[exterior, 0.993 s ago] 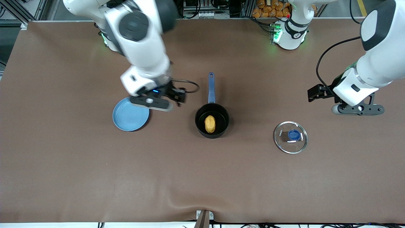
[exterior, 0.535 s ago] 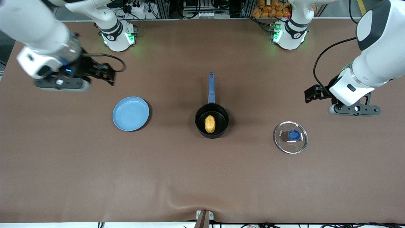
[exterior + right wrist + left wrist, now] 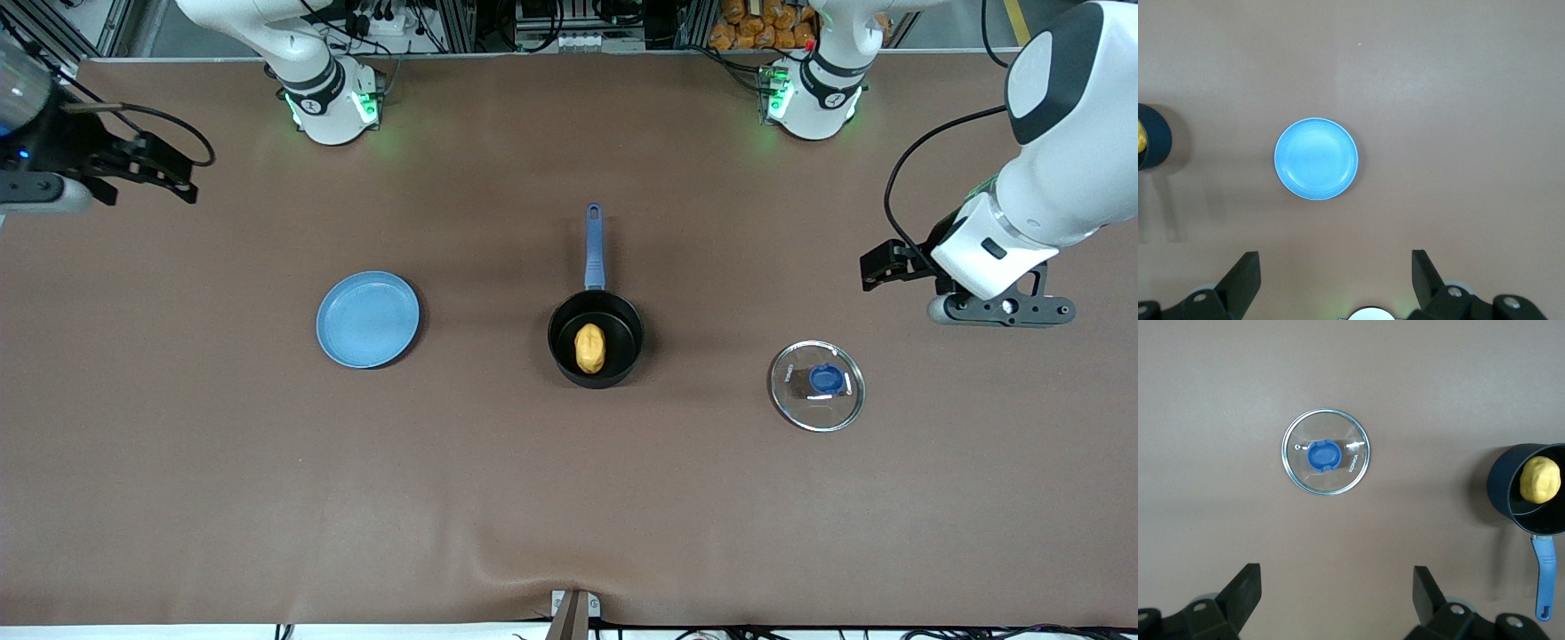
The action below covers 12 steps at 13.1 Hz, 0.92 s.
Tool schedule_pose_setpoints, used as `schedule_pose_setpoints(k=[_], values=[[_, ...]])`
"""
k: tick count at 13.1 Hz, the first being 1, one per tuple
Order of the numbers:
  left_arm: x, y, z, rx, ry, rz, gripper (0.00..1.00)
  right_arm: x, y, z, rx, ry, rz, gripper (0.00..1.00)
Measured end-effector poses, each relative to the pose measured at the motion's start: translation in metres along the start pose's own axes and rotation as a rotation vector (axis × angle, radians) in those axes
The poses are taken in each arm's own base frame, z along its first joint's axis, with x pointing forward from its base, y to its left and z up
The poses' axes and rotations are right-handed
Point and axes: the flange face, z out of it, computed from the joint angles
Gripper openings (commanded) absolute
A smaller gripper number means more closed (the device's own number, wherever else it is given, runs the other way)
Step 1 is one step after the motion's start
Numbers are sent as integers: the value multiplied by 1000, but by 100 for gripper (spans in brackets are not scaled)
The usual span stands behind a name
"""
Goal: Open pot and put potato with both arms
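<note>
The black pot (image 3: 625, 333) with its blue handle (image 3: 593, 249) stands open at the table's middle. The yellow potato (image 3: 589, 348) lies in it. The glass lid (image 3: 816, 385) with its blue knob lies flat on the table, toward the left arm's end. My left gripper (image 3: 1000, 309) is open and empty, up over bare table beside the lid. The left wrist view shows the lid (image 3: 1325, 451), the pot (image 3: 1503, 487) and the potato (image 3: 1540, 479) off from that gripper (image 3: 1337, 593). My right gripper (image 3: 40, 191) is open and empty, up over the table's edge at the right arm's end.
A flat blue plate (image 3: 367, 319) lies empty between the pot and the right arm's end; it also shows in the right wrist view (image 3: 1316, 159), off from the right gripper (image 3: 1336, 277). The pot's wall (image 3: 1153, 145) shows at that view's edge.
My right arm has swung from beside the plate out to the table's edge at its own end. The left arm has hardly moved. Pot, potato, lid and plate have stayed put.
</note>
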Motion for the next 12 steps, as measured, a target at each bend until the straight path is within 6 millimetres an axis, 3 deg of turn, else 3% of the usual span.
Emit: schedule_pose_setpoints(k=[7,12], values=[[0,-3,1,0,-1,-5,100,4,30,12,1,-1,47,100],[0,-3,-1,0,3,-4,100,11,55,36,2,2,30,100]])
